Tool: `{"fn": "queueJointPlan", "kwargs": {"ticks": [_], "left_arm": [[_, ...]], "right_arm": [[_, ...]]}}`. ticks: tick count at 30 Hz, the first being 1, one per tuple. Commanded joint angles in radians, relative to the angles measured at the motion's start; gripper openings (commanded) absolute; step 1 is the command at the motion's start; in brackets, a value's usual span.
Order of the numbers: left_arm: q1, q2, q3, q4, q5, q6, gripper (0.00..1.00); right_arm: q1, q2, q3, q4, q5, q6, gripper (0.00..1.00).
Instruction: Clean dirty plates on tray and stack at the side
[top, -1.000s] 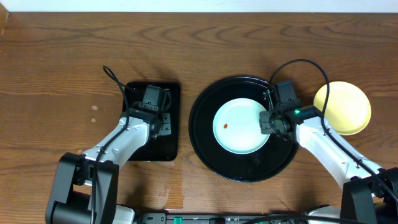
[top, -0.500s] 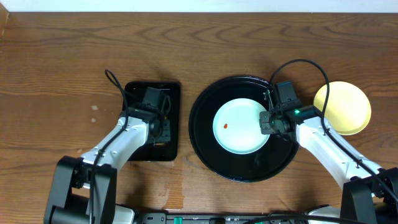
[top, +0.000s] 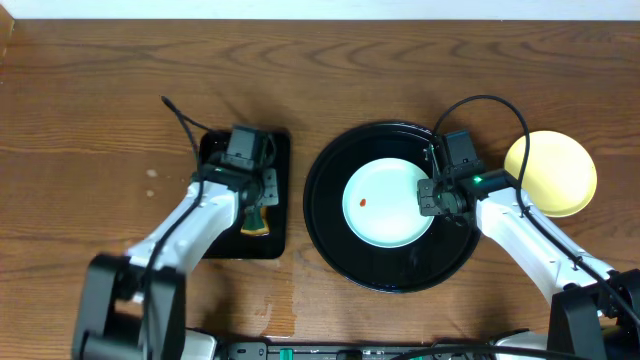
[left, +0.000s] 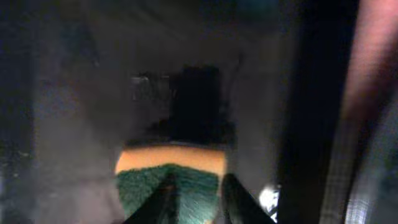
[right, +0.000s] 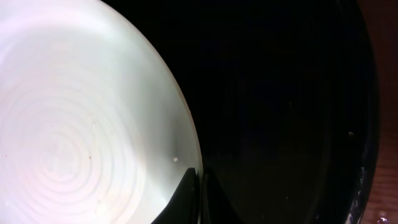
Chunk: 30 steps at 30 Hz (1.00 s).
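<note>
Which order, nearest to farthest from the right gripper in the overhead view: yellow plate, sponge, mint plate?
1. mint plate: rim between the right gripper fingertips.
2. yellow plate: on the table, to the right.
3. sponge: far left, in the left gripper.

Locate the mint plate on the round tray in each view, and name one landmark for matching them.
Overhead: mint plate right of centre, inside the round black tray.
Left wrist: not in it; just a sponge in the left claw.
Right wrist: plate fills the left half, rim pinched by the right claw.
Shared landmark: the right claw on the plate's right rim.
</note>
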Motion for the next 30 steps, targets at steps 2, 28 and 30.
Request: {"fn": "queueJointPlan", "kwargs": {"ticks": [2, 28, 30], "left_arm": [[0.004, 0.102, -0.026, -0.003, -0.01, 0.0, 0.08], [0.004, 0.01, -0.05, -0.077, -0.097, -0.001, 0.08], [0.004, 0.051, -0.056, -0.056, -0.09, -0.004, 0.08]], "right_arm": [[-0.005, -0.001, 0.014, -0.001, 0.016, -0.014, 0.01], [-0.005, -0.001, 0.014, -0.001, 0.016, -0.014, 0.01], [-0.005, -0.001, 0.014, -0.001, 0.016, -0.014, 0.01]]}}
